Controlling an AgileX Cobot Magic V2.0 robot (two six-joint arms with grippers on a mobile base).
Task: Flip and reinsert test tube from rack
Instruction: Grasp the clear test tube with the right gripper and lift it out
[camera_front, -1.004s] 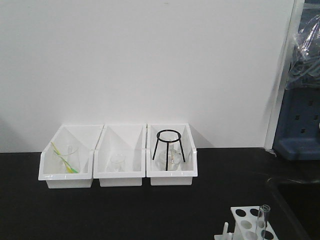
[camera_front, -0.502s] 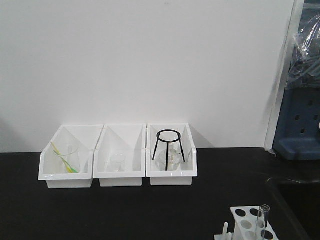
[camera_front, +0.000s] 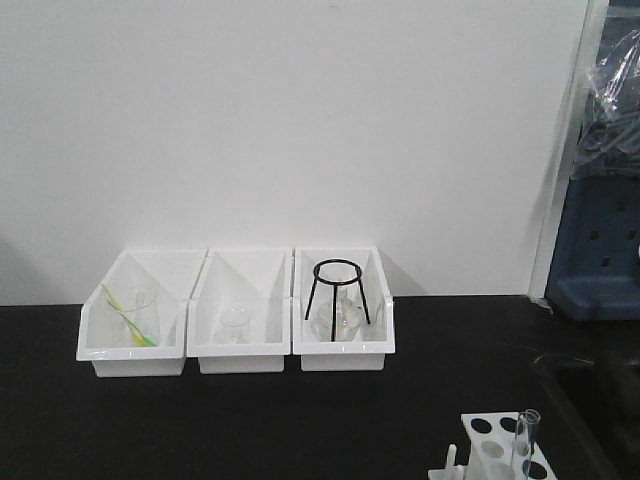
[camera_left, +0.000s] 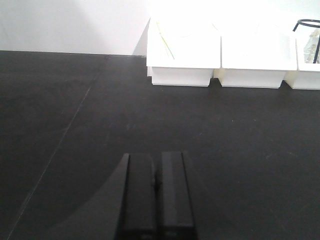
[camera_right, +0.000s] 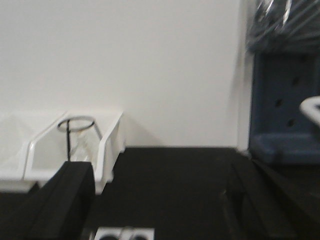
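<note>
The white rack (camera_front: 497, 440) stands at the bottom right of the front view, partly cut off by the frame's lower edge. The clear test tube (camera_front: 523, 438) stands upright in one of its right-hand holes, rising above the rack top. Neither gripper shows in the front view. In the left wrist view my left gripper (camera_left: 157, 156) is shut and empty, low over the black tabletop. In the right wrist view my right gripper (camera_right: 157, 170) is open wide and empty. The rack's top edge (camera_right: 124, 233) shows blurred just below and between its fingers.
Three white bins (camera_front: 240, 350) stand in a row against the wall. The left one holds a beaker with yellow-green sticks (camera_front: 135, 318), the middle a small beaker (camera_front: 234, 325), the right a black tripod stand (camera_front: 337, 290) over a flask. A blue unit (camera_front: 598, 250) and a sink edge (camera_front: 590, 370) are at right.
</note>
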